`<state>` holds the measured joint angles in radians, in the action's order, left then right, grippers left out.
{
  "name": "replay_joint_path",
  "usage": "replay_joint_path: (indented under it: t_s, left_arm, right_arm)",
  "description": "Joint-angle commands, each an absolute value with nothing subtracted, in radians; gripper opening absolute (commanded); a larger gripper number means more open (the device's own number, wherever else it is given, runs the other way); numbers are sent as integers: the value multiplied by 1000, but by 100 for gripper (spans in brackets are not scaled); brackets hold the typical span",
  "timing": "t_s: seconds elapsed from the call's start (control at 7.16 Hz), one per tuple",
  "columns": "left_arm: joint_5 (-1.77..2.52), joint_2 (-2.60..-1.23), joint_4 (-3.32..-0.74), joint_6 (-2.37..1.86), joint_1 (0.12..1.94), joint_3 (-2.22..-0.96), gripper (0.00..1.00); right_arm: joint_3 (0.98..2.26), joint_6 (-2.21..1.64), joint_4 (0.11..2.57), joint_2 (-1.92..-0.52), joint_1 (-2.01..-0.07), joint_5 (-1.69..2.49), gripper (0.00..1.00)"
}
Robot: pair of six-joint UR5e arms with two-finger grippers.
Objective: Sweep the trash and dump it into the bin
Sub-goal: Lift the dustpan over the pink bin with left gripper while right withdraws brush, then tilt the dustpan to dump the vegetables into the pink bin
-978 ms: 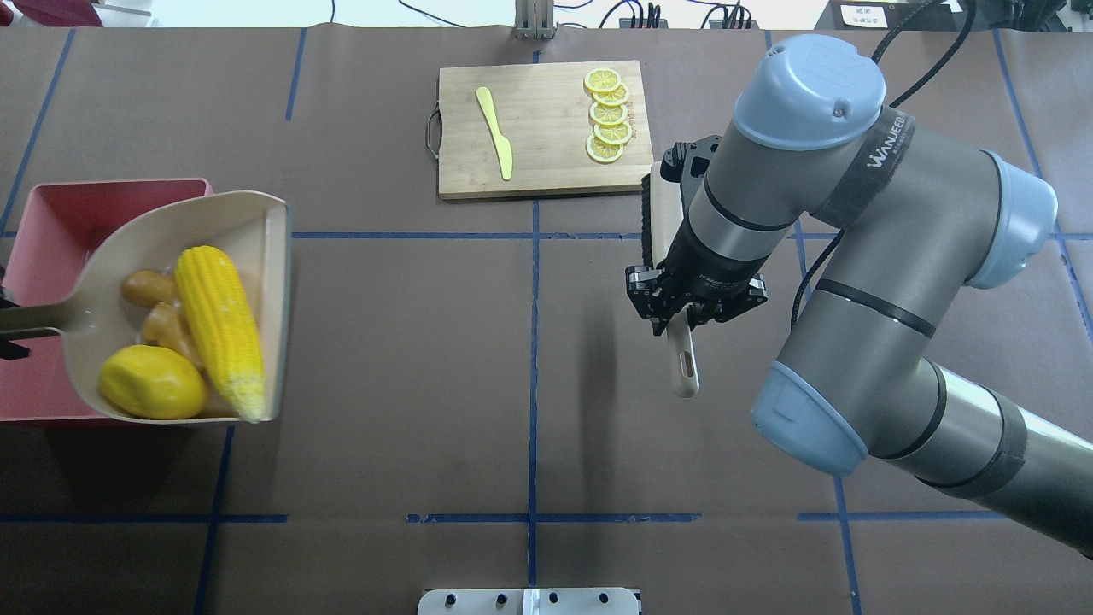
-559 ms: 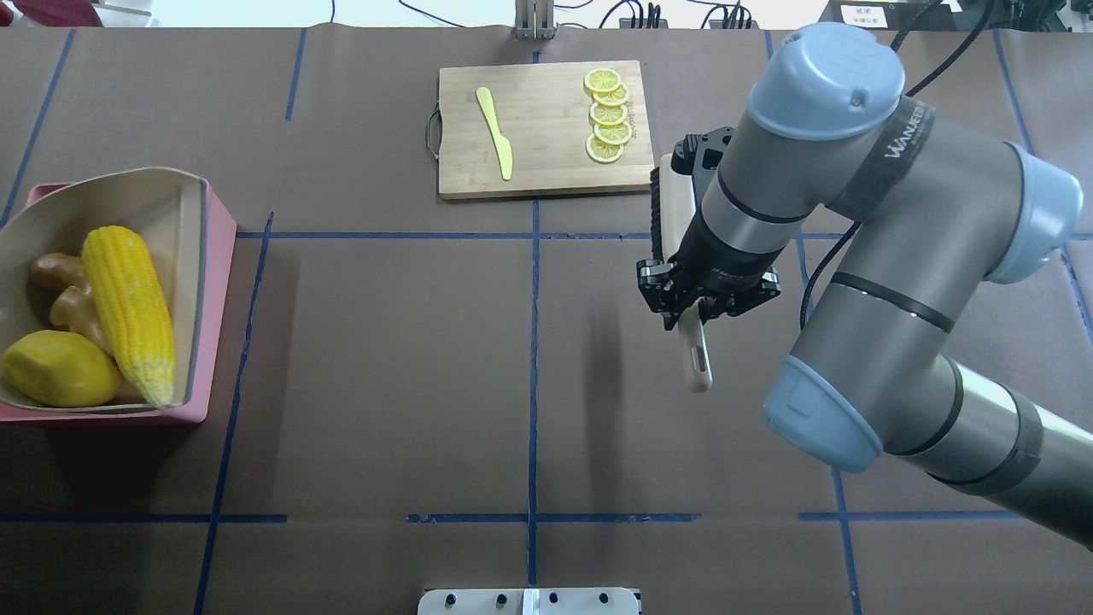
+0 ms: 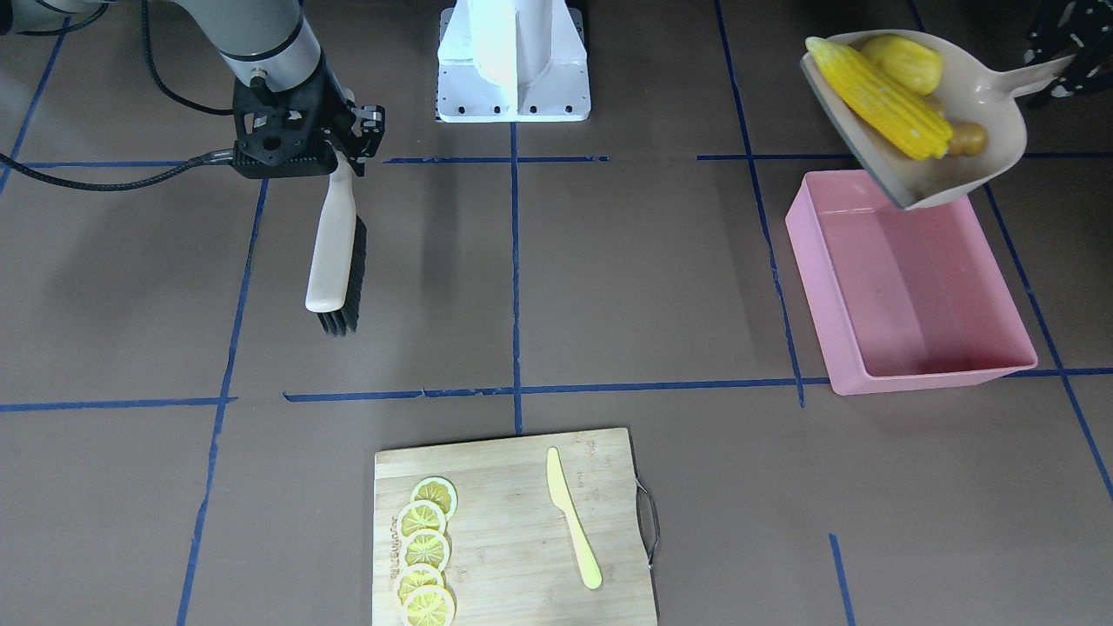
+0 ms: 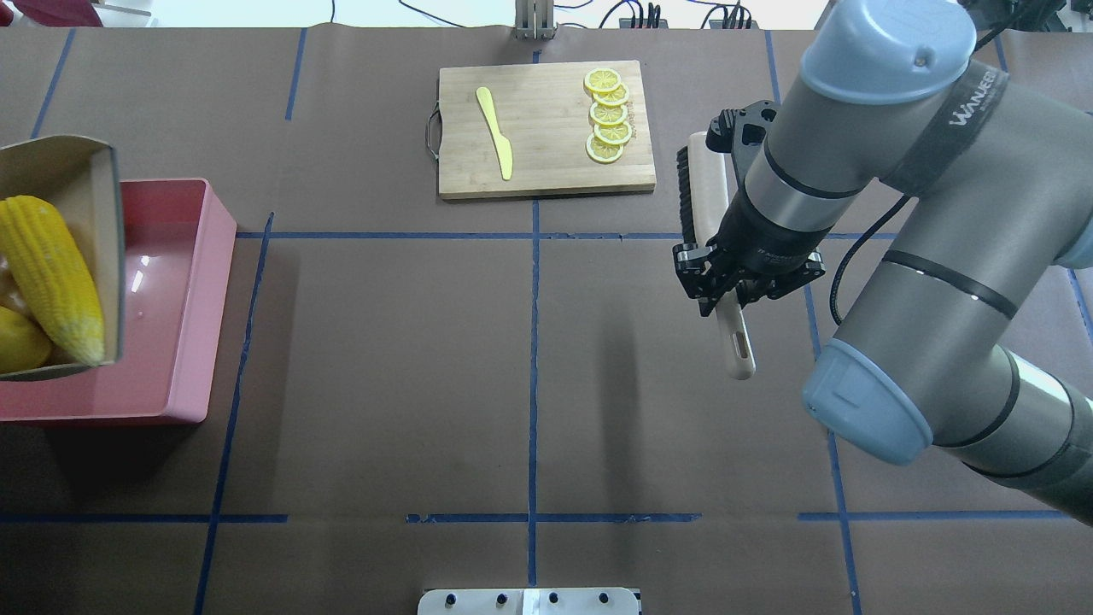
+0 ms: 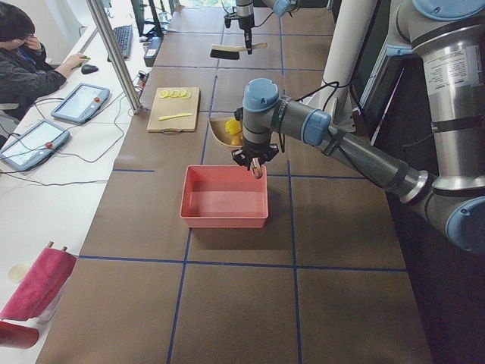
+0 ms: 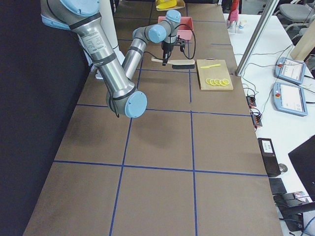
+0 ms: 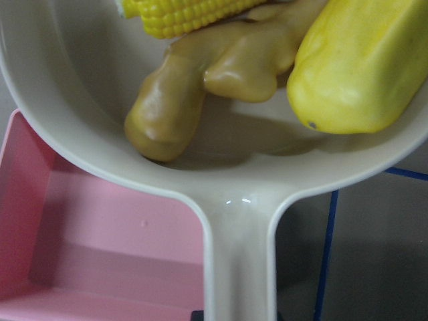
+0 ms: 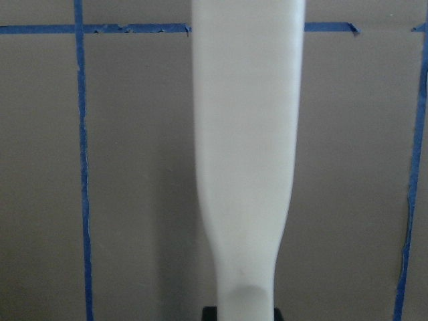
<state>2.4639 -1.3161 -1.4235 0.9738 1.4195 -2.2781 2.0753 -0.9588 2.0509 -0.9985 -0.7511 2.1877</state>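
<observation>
My left gripper (image 3: 1059, 63) is shut on the handle of the beige dustpan (image 3: 974, 83), held tilted in the air over the robot-side end of the pink bin (image 3: 913, 278). The corn cob (image 3: 878, 96), the yellow potato-like piece (image 3: 904, 61) and the ginger root (image 3: 965, 137) lie in the pan. The left wrist view shows the ginger root (image 7: 194, 93) and the potato-like piece (image 7: 361, 67) above the handle (image 7: 241, 254). My right gripper (image 4: 726, 290) is shut on the handle of a brush (image 4: 709, 196), held level above the table.
A wooden cutting board (image 4: 546, 154) at the far middle carries lemon slices (image 4: 606, 115) and a pale yellow knife (image 4: 495, 132). Blue tape lines cross the brown table. A person sits at a side desk (image 5: 30, 61).
The dustpan has moved left in the overhead view, over the bin's left part, and tilted steeper with the trash still in it. My right arm has carried the brush to the right and slightly farther away.
</observation>
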Motion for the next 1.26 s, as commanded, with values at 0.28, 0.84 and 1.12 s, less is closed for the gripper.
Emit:
replay_joint_path:
  t_s: [0.28, 0.84, 1.12]
  left_arm:
    - [2331, -1313, -1434, 1140, 1497, -2135, 0]
    - [2133, -1339, -1437, 1138, 1493, -2086, 0]
    - [2025, -1362, -1436, 1129, 1488, -2075, 0]
  right_arm:
    - [2203, -829, 2056, -1188, -853, 2206, 0]
    - [2214, -629, 2052, -1340, -994, 2263, 0]
    - [2226, -583, 2051, -1383, -1038, 2290, 0]
